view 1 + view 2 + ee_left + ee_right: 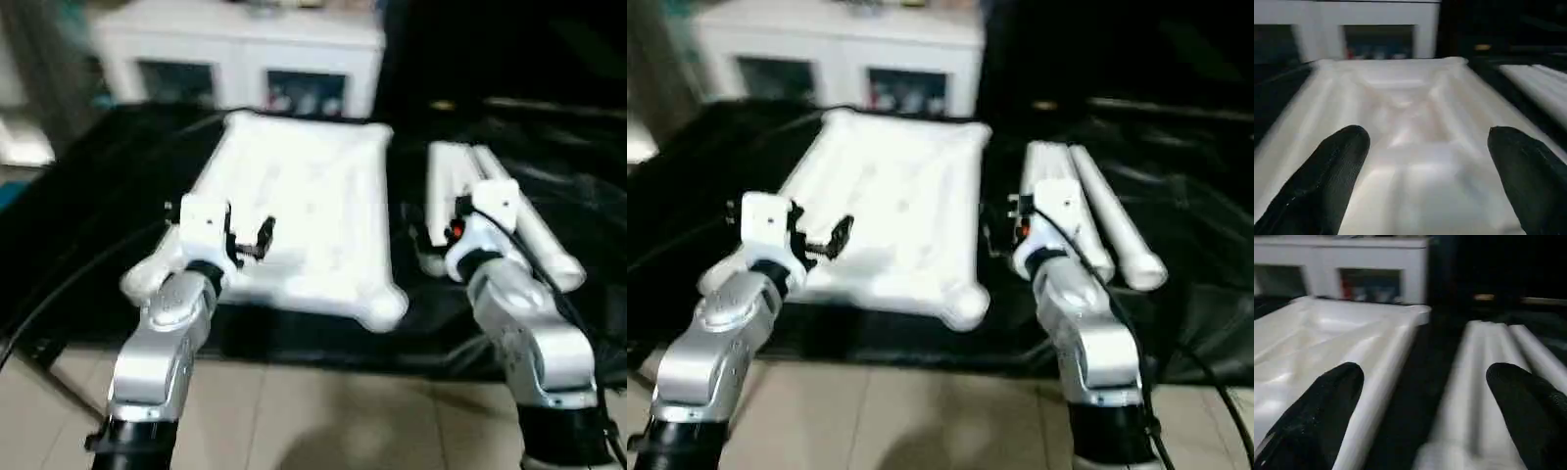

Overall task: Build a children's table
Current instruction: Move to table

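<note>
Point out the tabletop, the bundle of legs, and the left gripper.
tabletop (313, 196): left eye view, middle of its underside.
legs (490, 201): left eye view, mid tubes.
left gripper (1427, 161): left wrist view, between fingertips.

I have both silver forearms stretched forward, side by side. My left end effector (1425, 161) hangs with its black fingers (1327, 181) spread wide; my right end effector (1422, 401) does likewise, nothing between them.

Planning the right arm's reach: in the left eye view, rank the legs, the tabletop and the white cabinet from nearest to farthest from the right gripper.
1. Legs: just beyond the right gripper, on its right.
2. Tabletop: to its left.
3. White cabinet: far back, left.
</note>
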Controlling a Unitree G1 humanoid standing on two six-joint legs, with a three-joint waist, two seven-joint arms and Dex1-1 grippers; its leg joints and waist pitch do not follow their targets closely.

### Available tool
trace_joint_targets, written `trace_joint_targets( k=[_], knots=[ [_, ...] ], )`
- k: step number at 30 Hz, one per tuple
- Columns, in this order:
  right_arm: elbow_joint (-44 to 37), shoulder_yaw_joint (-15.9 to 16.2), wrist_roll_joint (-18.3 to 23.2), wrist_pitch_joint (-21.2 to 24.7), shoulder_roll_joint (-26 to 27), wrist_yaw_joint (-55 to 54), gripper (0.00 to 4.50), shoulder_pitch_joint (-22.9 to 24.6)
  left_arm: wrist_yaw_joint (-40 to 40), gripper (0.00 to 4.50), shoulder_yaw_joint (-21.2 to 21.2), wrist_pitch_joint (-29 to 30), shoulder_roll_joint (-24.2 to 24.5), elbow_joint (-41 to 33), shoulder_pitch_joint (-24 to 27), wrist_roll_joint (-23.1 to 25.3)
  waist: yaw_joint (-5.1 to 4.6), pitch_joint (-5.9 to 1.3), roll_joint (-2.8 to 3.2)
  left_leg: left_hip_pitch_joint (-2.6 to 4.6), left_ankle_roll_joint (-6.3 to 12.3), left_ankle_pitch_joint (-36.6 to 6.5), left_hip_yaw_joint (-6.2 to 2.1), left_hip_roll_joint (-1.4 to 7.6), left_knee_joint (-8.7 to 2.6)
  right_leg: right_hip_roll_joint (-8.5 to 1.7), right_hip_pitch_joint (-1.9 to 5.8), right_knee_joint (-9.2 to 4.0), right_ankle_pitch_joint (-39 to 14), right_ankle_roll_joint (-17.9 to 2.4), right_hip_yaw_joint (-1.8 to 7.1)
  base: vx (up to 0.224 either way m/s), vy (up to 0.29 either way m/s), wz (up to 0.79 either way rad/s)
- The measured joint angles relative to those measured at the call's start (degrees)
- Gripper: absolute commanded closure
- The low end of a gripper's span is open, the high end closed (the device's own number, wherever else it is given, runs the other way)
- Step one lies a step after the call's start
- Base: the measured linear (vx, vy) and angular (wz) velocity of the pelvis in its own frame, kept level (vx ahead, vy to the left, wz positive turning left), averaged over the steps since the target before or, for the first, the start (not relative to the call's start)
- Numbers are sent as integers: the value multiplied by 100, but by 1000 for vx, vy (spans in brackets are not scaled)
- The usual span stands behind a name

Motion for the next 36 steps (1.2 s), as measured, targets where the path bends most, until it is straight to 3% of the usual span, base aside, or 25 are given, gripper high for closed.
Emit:
trace_joint_targets(
  k=[1,2,3,4,5,6,7,8,9,10,12,14,15,19,24,30,34,36],
  knots=[
    [-3,-57,-9,7,-66,1,0,86,-3,3,-42,0,-50,39,-14,-1,30,4,5,-36,11,-65,-119,-24,133,145,47,-17,-46,-7,136,205,-88,-55],
    [65,-179,-42,65,-177,10,0,226,-45,3,-233,-11,-170,55,-64,-27,124,2,11,-171,81,-109,-402,-111,512,316,94,-41,-84,-55,346,205,-88,-55],
    [100,-231,-54,90,-215,11,0,235,-71,3,-336,-27,-194,45,-78,-44,85,-22,50,-437,93,-64,-654,-221,866,355,135,-99,-90,-65,328,201,-64,-33],
    [91,-233,-56,90,-252,33,0,223,-79,3,-351,-34,-190,45,-110,-50,58,-21,45,-665,114,8,-756,-277,908,378,164,-129,-99,-81,313,155,-70,-22],
    [88,-211,-56,90,-297,107,0,178,-77,3,-341,-53,-154,46,-135,-48,36,-33,79,-949,97,161,-855,-248,722,464,215,-144,-132,-126,251,155,-70,-22],
    [101,-158,-50,89,-320,205,0,125,-77,3,-331,-69,-124,46,-140,-28,39,-27,155,-1070,140,335,-916,-165,437,558,282,-154,-174,-144,165,129,-44,-10],
    [122,-100,-37,84,-365,334,0,64,-82,3,-324,-82,-88,46,-139,-10,49,-25,287,-1165,266,570,-935,-60,108,672,356,-160,-226,-140,28,141,12,-12],
    [179,3,-4,67,-351,517,0,-6,-109,3,-299,-102,10,52,-95,0,82,-5,405,-1167,255,948,-1010,104,125,730,448,-140,-298,-118,-122,141,12,-12],
    [249,119,84,67,-299,676,0,-79,-130,3,-242,-133,116,52,-40,24,36,-6,382,-1139,251,901,-1020,112,138,655,454,-78,-336,-94,-190,132,29,-23],
    [259,204,203,57,-289,866,0,-121,-195,3,-197,-156,237,63,-27,54,-1,-8,368,-1147,265,890,-1018,78,140,590,410,-12,-384,-85,-161,109,7,-14],
    [263,278,457,47,-382,1367,0,-137,-667,3,-100,-304,535,11,50,-81,-19,-16,318,-1168,273,890,-994,-9,169,414,238,89,-373,150,92,82,10,-8],
    [262,280,587,42,-559,1709,0,-87,-1101,3,-71,-375,685,-83,91,-276,59,-28,290,-1231,234,943,-960,-31,152,345,145,161,-340,211,93,0,0,0],
    [262,283,632,42,-661,1905,0,-69,-1372,3,-179,-377,792,-142,104,-386,103,-19,277,-1222,223,948,-908,-14,97,335,124,159,-326,200,84,-16,-50,-5],
    [214,437,802,35,-902,2567,0,-96,-2354,3,-324,-254,1455,-288,148,-708,165,-10,276,-1135,125,978,-754,122,7,349,182,64,-272,119,41,-58,-21,-2],
    [271,670,821,-87,-1243,3195,0,-191,-3603,3,-634,39,2225,-344,119,-992,284,6,257,-1034,124,976,-608,132,-64,270,205,20,-248,144,49,-67,25,-6],
    [295,887,864,-148,-1902,4210,0,-300,-4937,3,-1310,91,2925,-102,-211,-966,307,21,231,-1003,124,976,-557,134,-75,254,203,-50,-211,152,79,-9,5,-1],
    [220,1170,868,-147,-2334,4846,0,-220,-5349,3,-1800,-50,2943,385,-507,-645,304,20,230,-1006,126,977,-523,142,-76,242,215,-104,-121,170,88,0,0,0],
    [182,1199,871,-140,-2444,5040,0,-124,-5519,39,-1950,-69,2946,584,-602,-567,293,19,228,-1006,129,978,-494,156,-75,236,217,-104,-79,150,90,0,0,0]
  ],
)
